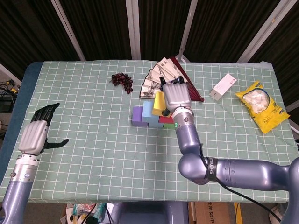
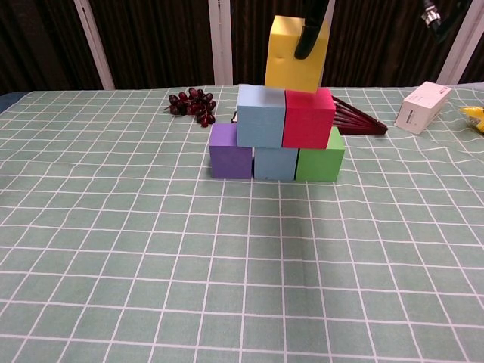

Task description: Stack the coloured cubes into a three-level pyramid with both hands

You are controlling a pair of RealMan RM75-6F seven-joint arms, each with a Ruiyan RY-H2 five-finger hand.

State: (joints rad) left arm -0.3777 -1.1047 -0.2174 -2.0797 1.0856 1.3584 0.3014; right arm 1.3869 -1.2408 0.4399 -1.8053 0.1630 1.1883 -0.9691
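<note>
A purple cube [image 2: 231,161], a blue cube [image 2: 274,163] and a green cube [image 2: 321,160] form the bottom row. On them sit a light-blue cube [image 2: 261,115] and a red cube [image 2: 308,117]. My right hand [image 1: 176,96] grips a yellow cube [image 2: 295,53], tilted, just above the seam between the two second-level cubes; whether it touches them I cannot tell. From the head view the yellow cube [image 1: 159,103] shows left of the hand. My left hand [image 1: 35,133] hovers open at the table's left edge, holding nothing.
A bunch of dark grapes [image 2: 193,103] lies behind and left of the stack. A folding fan [image 1: 161,74] lies behind it. A white box [image 1: 223,86] and a yellow snack bag [image 1: 261,105] lie at the right.
</note>
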